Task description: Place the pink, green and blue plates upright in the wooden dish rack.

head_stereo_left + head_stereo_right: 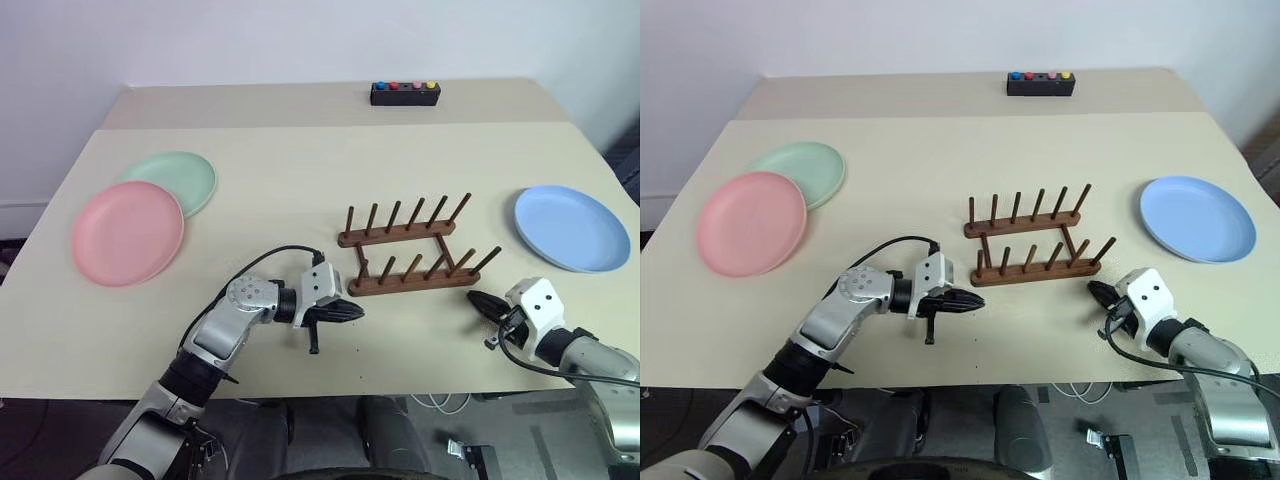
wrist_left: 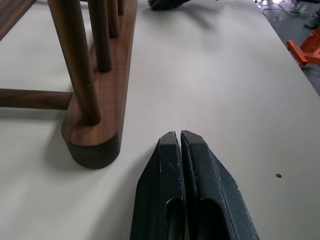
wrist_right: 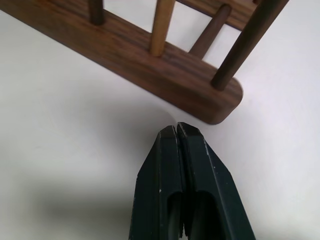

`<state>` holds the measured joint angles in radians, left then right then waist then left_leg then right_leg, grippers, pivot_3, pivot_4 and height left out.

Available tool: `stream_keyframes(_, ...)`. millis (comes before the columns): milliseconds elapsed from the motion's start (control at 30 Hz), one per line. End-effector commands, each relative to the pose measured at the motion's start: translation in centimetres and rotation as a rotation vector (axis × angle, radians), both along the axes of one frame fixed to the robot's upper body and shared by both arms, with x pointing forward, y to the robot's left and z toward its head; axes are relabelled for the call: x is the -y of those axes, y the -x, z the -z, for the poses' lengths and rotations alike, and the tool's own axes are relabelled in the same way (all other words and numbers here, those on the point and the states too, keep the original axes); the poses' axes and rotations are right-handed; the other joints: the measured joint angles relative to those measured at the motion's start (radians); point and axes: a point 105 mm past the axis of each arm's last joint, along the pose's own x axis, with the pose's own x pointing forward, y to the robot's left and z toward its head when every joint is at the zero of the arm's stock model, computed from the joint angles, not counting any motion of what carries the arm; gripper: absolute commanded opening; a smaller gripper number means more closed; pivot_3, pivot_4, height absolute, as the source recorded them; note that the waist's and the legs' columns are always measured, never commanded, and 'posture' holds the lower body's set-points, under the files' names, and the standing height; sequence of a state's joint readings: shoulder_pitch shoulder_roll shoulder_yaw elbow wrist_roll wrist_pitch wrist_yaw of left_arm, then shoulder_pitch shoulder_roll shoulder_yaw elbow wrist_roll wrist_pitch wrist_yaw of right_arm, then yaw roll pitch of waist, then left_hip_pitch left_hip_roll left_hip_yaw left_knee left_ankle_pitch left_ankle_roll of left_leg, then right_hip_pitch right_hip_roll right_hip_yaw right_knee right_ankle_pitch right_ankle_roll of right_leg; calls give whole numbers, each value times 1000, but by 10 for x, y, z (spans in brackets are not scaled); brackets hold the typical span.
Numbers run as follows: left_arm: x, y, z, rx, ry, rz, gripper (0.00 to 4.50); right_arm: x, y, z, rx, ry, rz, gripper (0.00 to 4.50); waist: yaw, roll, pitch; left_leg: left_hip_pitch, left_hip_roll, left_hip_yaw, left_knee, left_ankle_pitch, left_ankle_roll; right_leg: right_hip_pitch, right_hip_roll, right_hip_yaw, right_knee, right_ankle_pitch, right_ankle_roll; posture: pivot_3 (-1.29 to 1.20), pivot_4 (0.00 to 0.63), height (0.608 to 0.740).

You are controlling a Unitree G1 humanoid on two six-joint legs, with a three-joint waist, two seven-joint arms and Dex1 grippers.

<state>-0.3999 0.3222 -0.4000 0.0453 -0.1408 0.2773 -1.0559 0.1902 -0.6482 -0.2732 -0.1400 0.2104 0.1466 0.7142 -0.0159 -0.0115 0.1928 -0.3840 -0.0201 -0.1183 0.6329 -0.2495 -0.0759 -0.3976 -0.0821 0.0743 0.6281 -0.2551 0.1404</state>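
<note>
The wide beige tabletop (image 1: 300, 180) carried everything. Well to the left of the small dark reddish-brown wooden dish rack (image 1: 412, 250) lay the round pink plate (image 1: 127, 232), its far edge overlapping the round pale green plate (image 1: 176, 180). The round blue plate (image 1: 571, 227) lay flat to the right of that rack, which held no plates. Far behind the rack sat a black box with coloured buttons (image 1: 404, 93). My left claw (image 1: 352, 313) hung just off the rack's near left end, fingers pressed together on nothing. My right claw (image 1: 476, 299) sat just off its near right end, likewise closed and empty.
</note>
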Motion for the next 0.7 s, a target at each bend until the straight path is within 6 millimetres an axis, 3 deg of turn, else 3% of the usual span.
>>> stream_keyframes(33,4,-10,-6,63,16,-43,98,4,-6,-3,25,31,6,0,1,0,0,0,0,0,0,0,0,0,0,0,0,0,0,0,150,740)
stream_keyframes(233,-4,-38,-9,127,33,-194,98,0,-15,-5,51,37,-10,0,0,0,0,1,0,0,0,0,0,1,0,0,0,0,0,0,150,740)
stream_keyframes(700,-15,-63,-15,200,58,-307,98,-9,-35,-10,107,48,-30,0,-1,0,0,2,0,0,0,0,0,1,0,0,0,2,3,0,150,740)
